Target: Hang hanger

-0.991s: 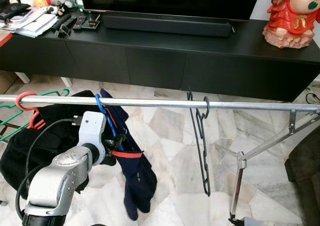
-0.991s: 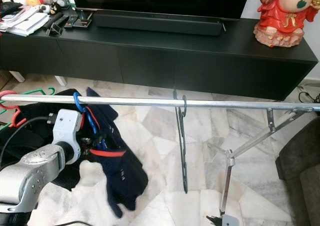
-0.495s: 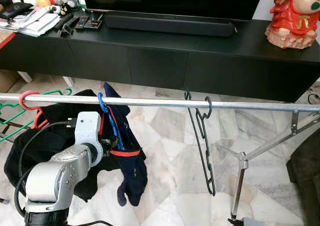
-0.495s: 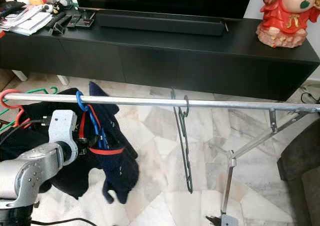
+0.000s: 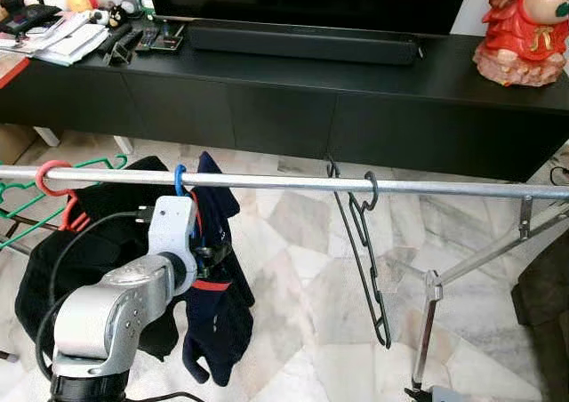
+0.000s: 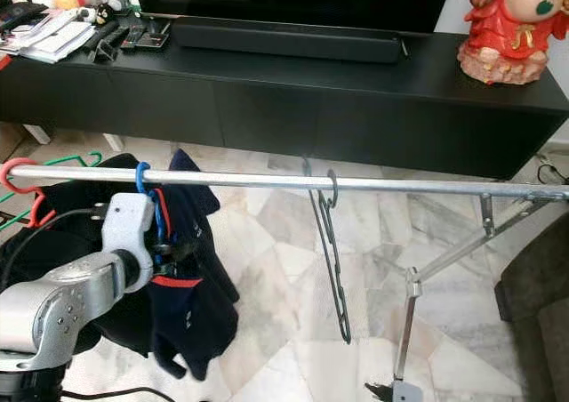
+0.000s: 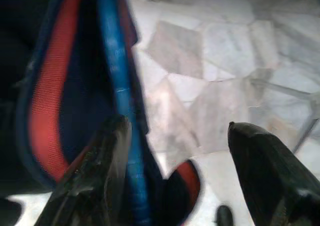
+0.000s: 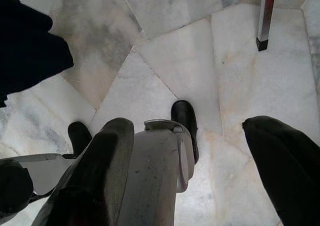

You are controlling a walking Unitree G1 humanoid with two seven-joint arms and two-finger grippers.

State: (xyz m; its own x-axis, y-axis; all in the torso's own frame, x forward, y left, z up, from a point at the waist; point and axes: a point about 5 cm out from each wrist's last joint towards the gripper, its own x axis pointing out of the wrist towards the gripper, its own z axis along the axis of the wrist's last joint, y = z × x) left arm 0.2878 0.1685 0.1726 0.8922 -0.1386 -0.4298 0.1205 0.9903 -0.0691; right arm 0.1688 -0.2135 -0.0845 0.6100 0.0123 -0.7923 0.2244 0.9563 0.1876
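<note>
Head views: A silver rail (image 5: 284, 182) runs across the scene in front of me. The blue hanger (image 5: 180, 181) has its hook over the rail toward my left side, and a dark navy garment with red trim (image 5: 213, 304) hangs from it. My left gripper (image 5: 212, 253) is raised just below the rail, at the hanger and the garment's red collar band. From here I cannot tell how far its fingers are spread. An empty black hanger (image 5: 363, 260) hangs on the rail to the right of centre, tilted, well apart from the blue one. A red hanger (image 5: 49, 180) and a green hanger (image 5: 27, 193) sit at the rail's left end, beside a heap of black clothing (image 5: 71, 260). Behind the rail stands a long black TV surface (image 5: 356, 100) carrying a soundbar (image 5: 302, 42) and a red figurine (image 5: 524, 28). The floor is pale marble (image 5: 302, 269).

Left wrist view: My two fingers (image 7: 105, 171) stand apart, not closed on anything. The blue hanger's arm (image 7: 117, 86) runs down beside one finger, next to the garment's red band (image 7: 47, 101). Whether the finger touches the hanger cannot be determined.

Right wrist view: My right gripper (image 8: 200, 176) hangs idle above the marble floor, fingers spread wide with nothing between them except my own leg and foot (image 8: 165, 151) below.
</note>
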